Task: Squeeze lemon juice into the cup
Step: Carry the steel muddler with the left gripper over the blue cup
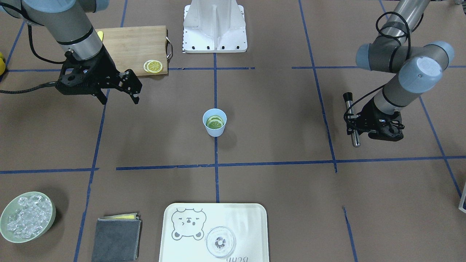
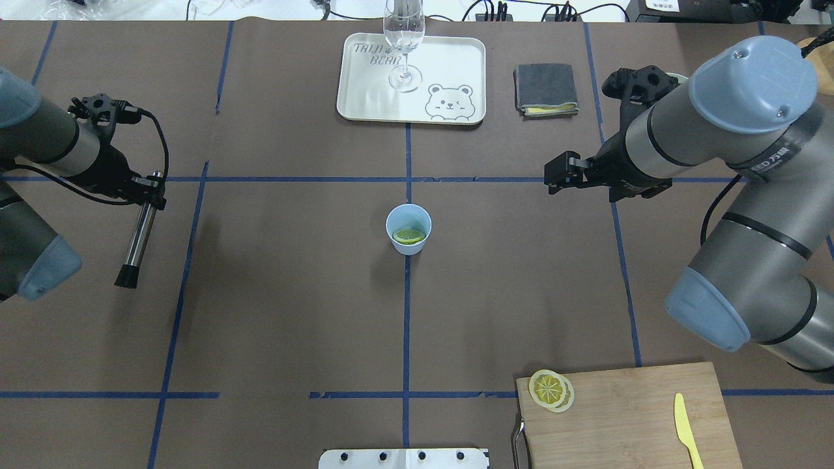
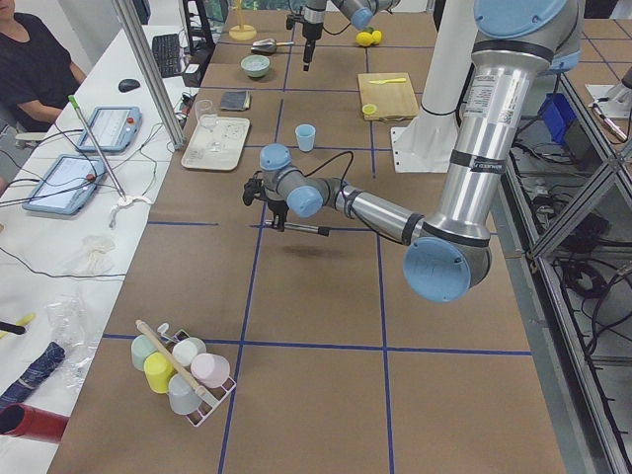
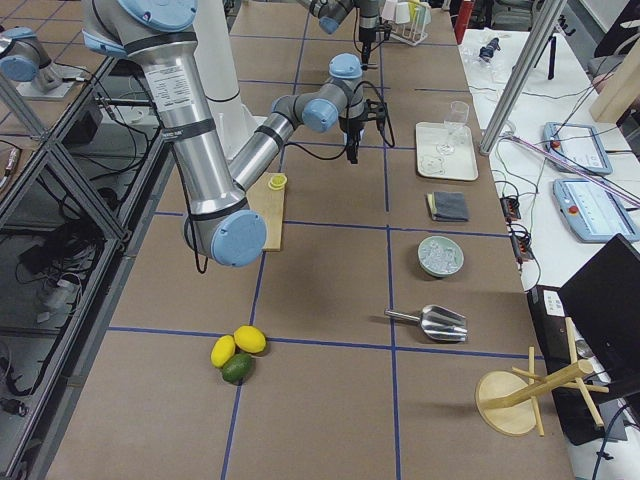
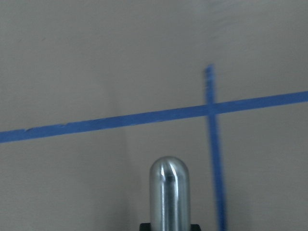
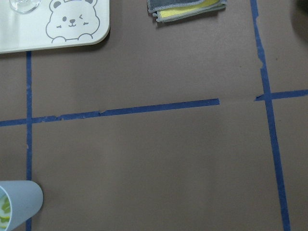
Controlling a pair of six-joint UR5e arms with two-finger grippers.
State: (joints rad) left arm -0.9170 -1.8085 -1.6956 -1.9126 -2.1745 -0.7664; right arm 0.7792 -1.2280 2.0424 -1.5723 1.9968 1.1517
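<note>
In the front-facing view, the cup is seen upright at the middle of the table, on a blue tape line, with a lemon slice lying inside it. Two more lemon slices are stacked at a corner of the cutting board, on the robot's right and near its base. The right gripper is poised above the table between board and cup, its fingers spread apart with nothing between them. The left gripper is clamped on a steel rod, well apart from the cup.

From overhead, the cup is found between the two grippers. A tray bearing a clear glass and a folded cloth are set at the far side, and a yellow knife is laid on the board.

From the left side, the rod is seen carried roughly level above the table.

In the left wrist view, only the rod's rounded end and the taped tabletop are shown.

In the right wrist view, the cup is cut off at the lower left corner
</note>
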